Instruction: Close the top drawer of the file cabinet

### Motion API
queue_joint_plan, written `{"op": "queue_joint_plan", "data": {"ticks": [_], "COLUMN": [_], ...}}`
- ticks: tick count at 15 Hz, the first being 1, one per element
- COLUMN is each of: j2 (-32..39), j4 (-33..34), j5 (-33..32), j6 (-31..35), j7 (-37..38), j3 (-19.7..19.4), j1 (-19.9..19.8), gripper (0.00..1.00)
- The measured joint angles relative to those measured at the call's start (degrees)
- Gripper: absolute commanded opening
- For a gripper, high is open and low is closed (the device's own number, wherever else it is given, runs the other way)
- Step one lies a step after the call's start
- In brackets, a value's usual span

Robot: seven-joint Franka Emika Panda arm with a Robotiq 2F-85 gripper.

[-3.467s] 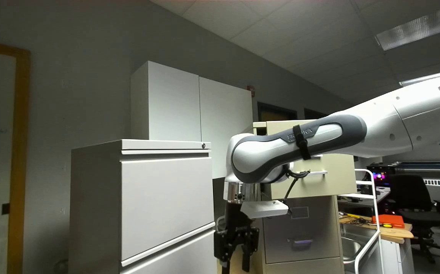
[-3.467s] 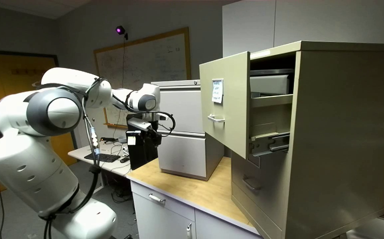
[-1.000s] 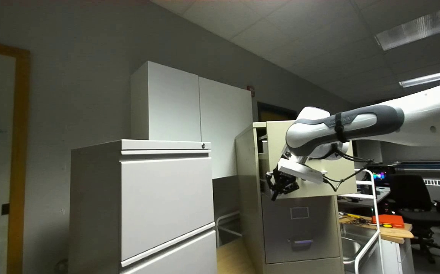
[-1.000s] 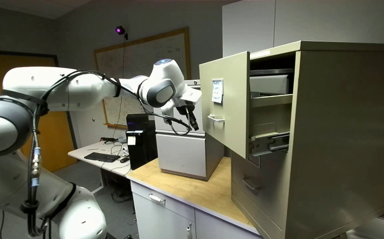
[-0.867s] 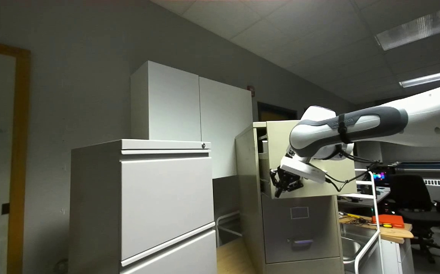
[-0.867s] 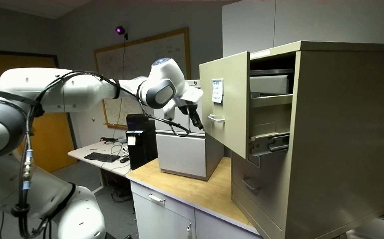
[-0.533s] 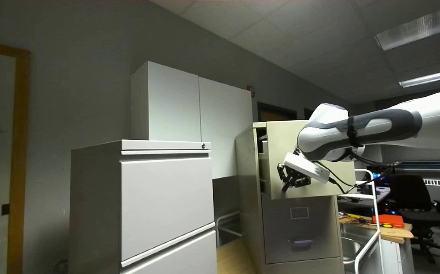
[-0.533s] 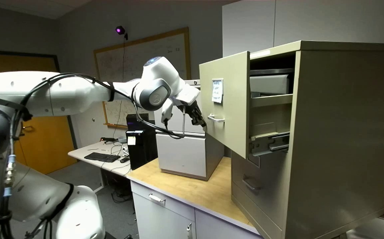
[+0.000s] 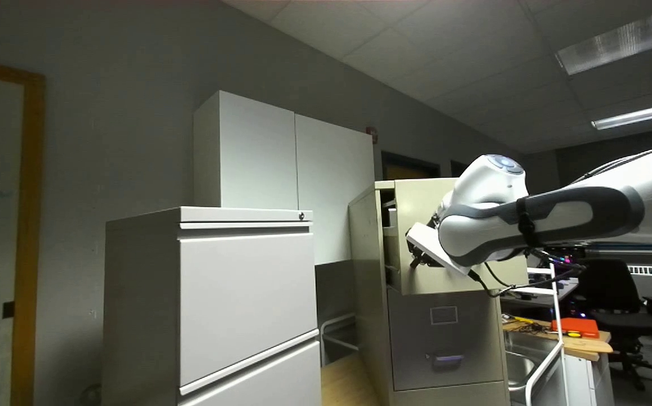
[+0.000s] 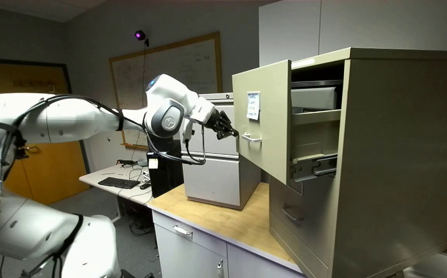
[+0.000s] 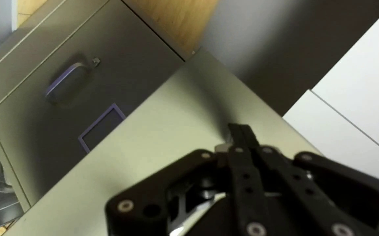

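Note:
The top drawer [image 10: 271,104] of the beige file cabinet [image 10: 401,154] stands pulled out, its side and slide rail showing in an exterior view. Its flat front carries a handle [image 10: 251,138] and a paper label [image 10: 253,105]. My black gripper [image 10: 235,133] points slantwise at this front, near the side edge farther from that camera. In the wrist view the gripper [image 11: 241,126] is shut, both fingertips together with nothing between them. The drawer front [image 11: 156,131] fills the space beyond, and a shadow runs to the tips. Whether they touch it I cannot tell.
A lower drawer with its own handle [image 11: 65,78] is flush beneath. A grey two-drawer cabinet [image 10: 211,181] stands beside the file cabinet on a wooden counter [image 10: 208,204]. White wall cabinets [image 9: 331,186] hang behind. A white tubular frame [image 9: 557,304] rises on the far side.
My gripper has come across to the drawer front and, in the last second, has tilted up from pointing steeply down to a flatter slant. The drawer has not moved.

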Motion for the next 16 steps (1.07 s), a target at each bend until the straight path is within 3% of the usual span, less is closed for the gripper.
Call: {"op": "queue_joint_plan", "data": {"ticks": [4,11,16], "j2": [-1.07,-2.82,-7.17], "j4": [-2.14,0.00,4.41], "j5": [-6.12,-20.64,-19.71], "j6": [7.36,14.79,12.62], "j7": [10.15,30.21,33.70], "j3": [9.76,29.31,41.08], "j1": [-9.26,-33.23,-47.35], "gripper": [0.00,0.00,0.00]}}
